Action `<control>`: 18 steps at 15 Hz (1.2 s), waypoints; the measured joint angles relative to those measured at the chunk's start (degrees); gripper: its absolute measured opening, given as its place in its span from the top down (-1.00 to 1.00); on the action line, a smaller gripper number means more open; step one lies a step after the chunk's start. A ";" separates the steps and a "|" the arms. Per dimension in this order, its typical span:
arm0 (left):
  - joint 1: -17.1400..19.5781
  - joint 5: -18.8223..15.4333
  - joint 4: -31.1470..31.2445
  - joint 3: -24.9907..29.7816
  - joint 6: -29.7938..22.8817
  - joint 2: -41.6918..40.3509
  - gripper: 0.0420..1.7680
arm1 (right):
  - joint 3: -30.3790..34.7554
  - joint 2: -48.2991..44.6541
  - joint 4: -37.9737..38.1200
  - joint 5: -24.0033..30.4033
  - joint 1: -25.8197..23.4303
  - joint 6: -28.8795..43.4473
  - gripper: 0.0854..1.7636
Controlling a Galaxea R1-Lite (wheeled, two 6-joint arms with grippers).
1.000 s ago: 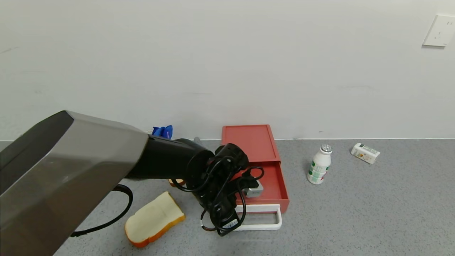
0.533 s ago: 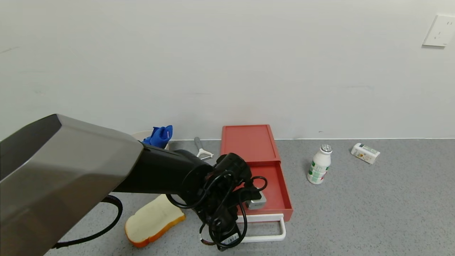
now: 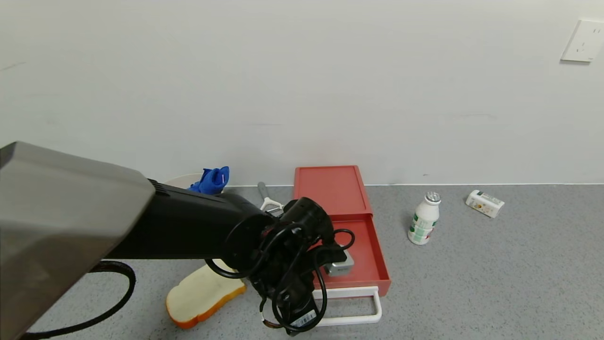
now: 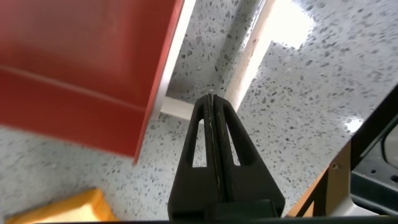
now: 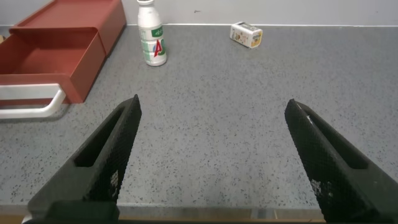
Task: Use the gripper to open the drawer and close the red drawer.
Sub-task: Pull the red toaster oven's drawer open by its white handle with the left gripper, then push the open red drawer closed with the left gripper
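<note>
My left gripper [image 4: 212,99] is hanging low over the grey tabletop [image 3: 495,274], its fingers pressed together with nothing between them, the tips sitting just at the white loop handle [image 3: 351,306] of the red drawer [image 3: 361,257]. From the head view my own forearm and cables are covering the handle's left end and the gripper itself. The drawer is standing pulled out from its red box [image 3: 330,189], tray bare. My arm is also hiding part of the bread slice [image 3: 203,295], peeler [image 3: 270,203] and blue cloth [image 3: 212,180]. My right gripper [image 5: 211,155] is idling spread wide, facing the milk bottle [image 5: 150,37] and small carton [image 5: 246,34].
</note>
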 joint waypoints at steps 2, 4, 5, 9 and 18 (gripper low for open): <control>-0.33 0.18 -0.02 -0.11 -1.45 -2.95 0.92 | 0.00 0.00 0.00 0.00 0.00 0.01 -0.92; -0.69 0.82 -0.02 -0.30 -4.51 -6.42 0.92 | 0.00 0.00 0.00 0.00 0.00 0.01 -0.92; -0.99 2.10 -0.05 -0.44 -7.85 -8.39 0.92 | 0.00 0.00 0.00 0.00 0.00 0.01 -0.92; -1.29 5.24 -0.11 -0.63 -18.26 -14.90 0.92 | 0.00 0.00 0.00 0.02 0.00 0.01 -0.92; 3.91 7.98 3.67 2.16 -31.43 -24.71 0.92 | 0.00 0.00 0.00 0.00 0.00 0.01 -0.92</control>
